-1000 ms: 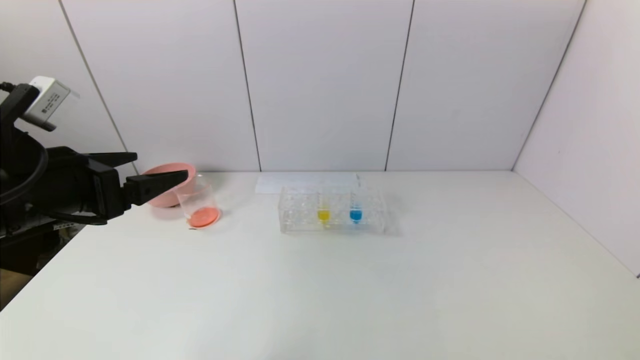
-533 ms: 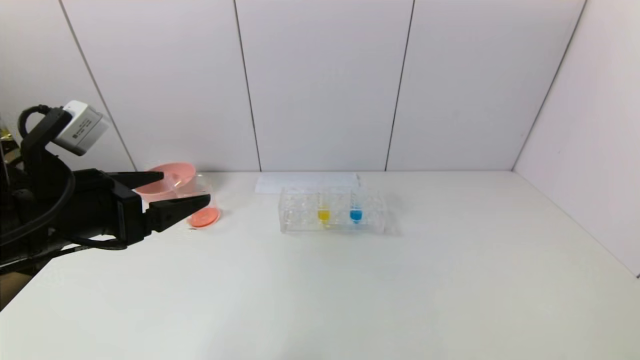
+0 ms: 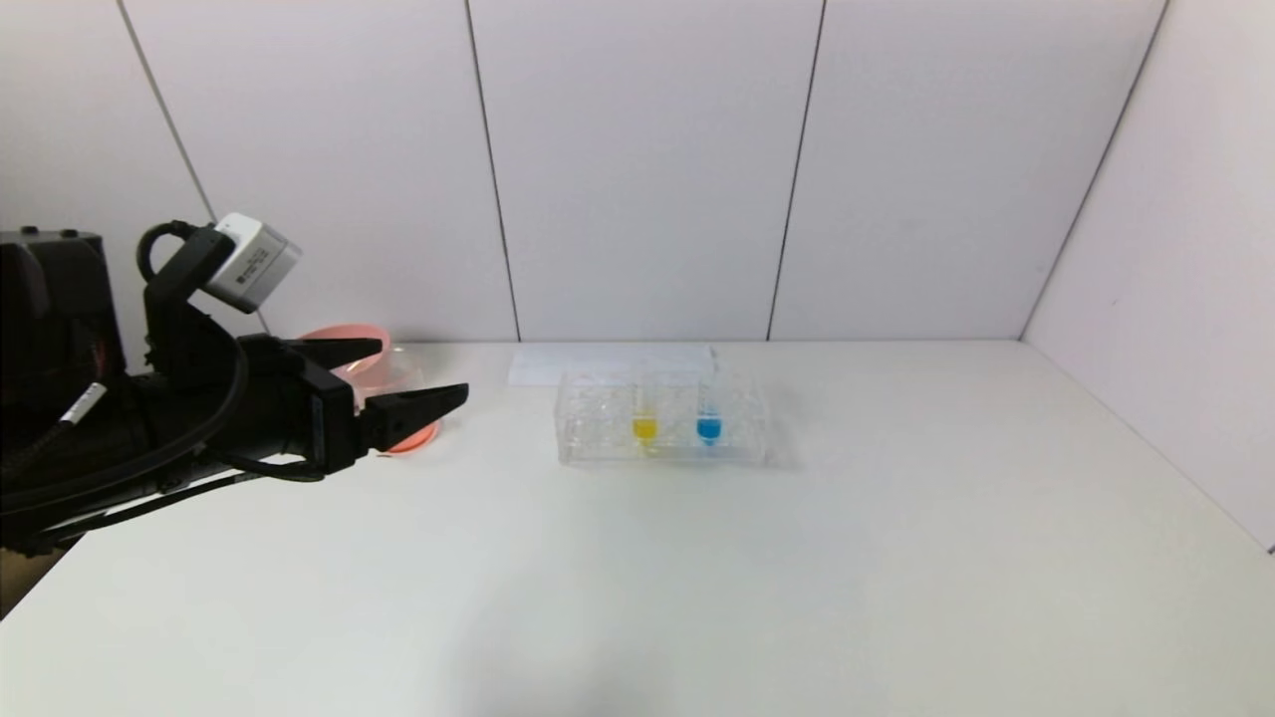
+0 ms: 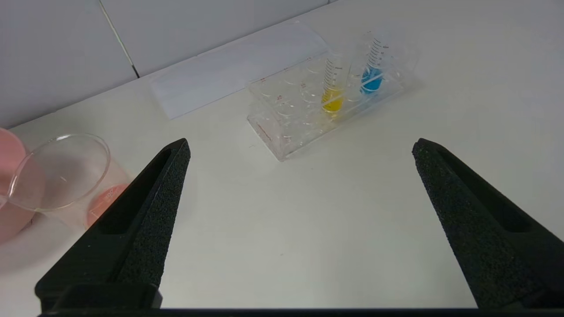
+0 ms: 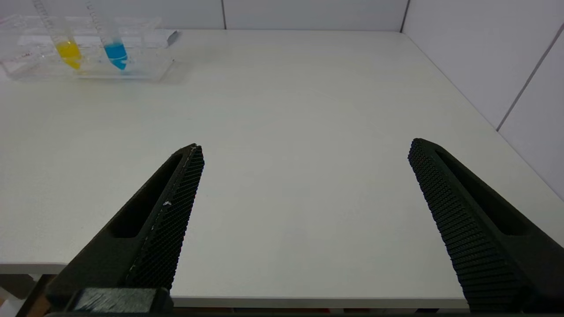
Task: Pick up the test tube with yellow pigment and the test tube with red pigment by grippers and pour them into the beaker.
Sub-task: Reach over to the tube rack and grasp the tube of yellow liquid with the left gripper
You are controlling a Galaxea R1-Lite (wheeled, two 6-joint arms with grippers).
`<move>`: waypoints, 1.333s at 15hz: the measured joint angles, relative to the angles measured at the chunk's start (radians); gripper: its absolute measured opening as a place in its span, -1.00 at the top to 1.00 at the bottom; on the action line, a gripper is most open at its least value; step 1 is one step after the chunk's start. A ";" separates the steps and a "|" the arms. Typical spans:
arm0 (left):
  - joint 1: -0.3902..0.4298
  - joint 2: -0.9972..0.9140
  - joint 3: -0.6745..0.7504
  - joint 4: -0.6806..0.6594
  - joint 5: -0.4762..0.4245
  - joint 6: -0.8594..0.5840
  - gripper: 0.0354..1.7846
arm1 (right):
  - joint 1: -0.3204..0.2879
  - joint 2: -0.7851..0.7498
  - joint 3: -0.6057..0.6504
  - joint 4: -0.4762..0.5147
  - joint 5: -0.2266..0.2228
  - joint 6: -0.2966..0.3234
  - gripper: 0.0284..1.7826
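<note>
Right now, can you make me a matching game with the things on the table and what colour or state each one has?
Things:
1. beaker
2. test tube with yellow pigment
3. tube with blue liquid
4. left gripper

States:
A. open, holding nothing
B. standing in the rack, beside the blue one
C. red-orange liquid at the bottom
D. standing in the rack nearest its end

Pairs: 1-C, 2-B, 3-D, 4-A

No word or number can be read: the test tube with yellow pigment (image 4: 331, 83) and the blue tube (image 4: 372, 66) bear graduation marks too small to make out, and the clear rack (image 4: 282, 132) carries tiny red, illegible markings.
</note>
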 joint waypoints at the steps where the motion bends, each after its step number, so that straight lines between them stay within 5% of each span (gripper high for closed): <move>1: -0.011 0.026 -0.003 -0.026 -0.001 -0.001 -0.98 | 0.000 0.000 0.000 0.000 0.000 0.000 -0.91; 12: -0.076 0.355 -0.097 -0.244 0.003 0.000 -0.98 | 0.000 0.000 0.000 0.000 0.000 0.000 -0.91; 20: -0.176 0.531 -0.243 -0.251 0.034 -0.040 -0.98 | 0.000 0.000 0.000 0.000 0.000 0.000 -0.91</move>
